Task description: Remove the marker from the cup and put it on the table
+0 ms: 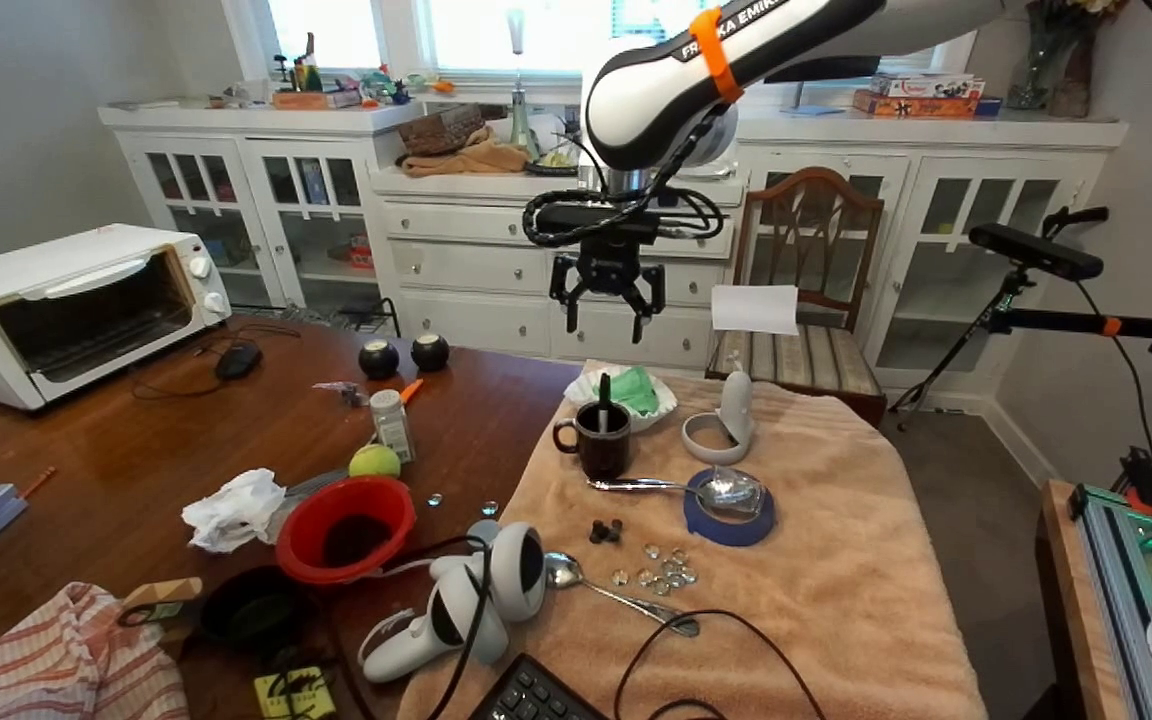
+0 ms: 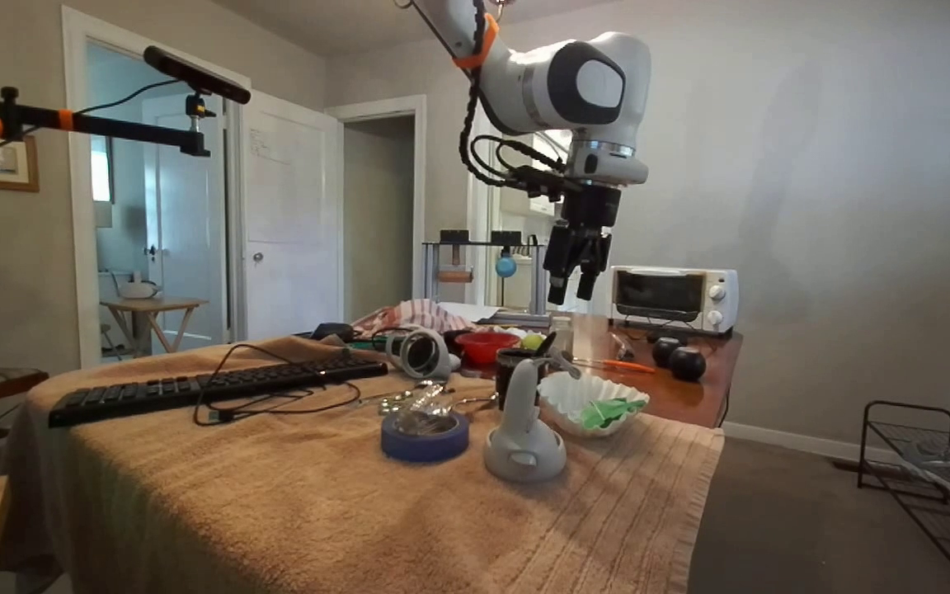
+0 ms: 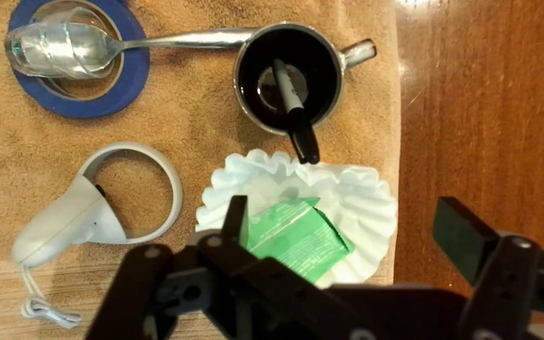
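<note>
The dark cup point(image 1: 606, 452) stands upright on the peach-tan cloth near its edge; it also shows in an exterior view point(image 2: 510, 373), partly behind a controller. The marker point(image 1: 604, 397) stands in the cup, leaning on the rim. In the wrist view the marker's point(image 3: 287, 89) grey body is inside the cup point(image 3: 326, 66) and its black end sticks out over the rim. The brown wooden table point(image 1: 496, 425) shows beside the cloth, also in the wrist view point(image 3: 480, 104). My gripper point(image 1: 605, 330) is open and empty, well above the table; its fingers point(image 3: 347, 226) show wide apart.
A white paper filter point(image 3: 361, 212) with a green packet point(image 3: 300, 236) lies beside the cup. A white controller point(image 3: 83, 212), a blue tape roll point(image 3: 135, 71) and a spoon point(image 3: 187, 41) are close by. A red bowl point(image 1: 391, 510) and white bottle point(image 1: 391, 420) stand on the wood.
</note>
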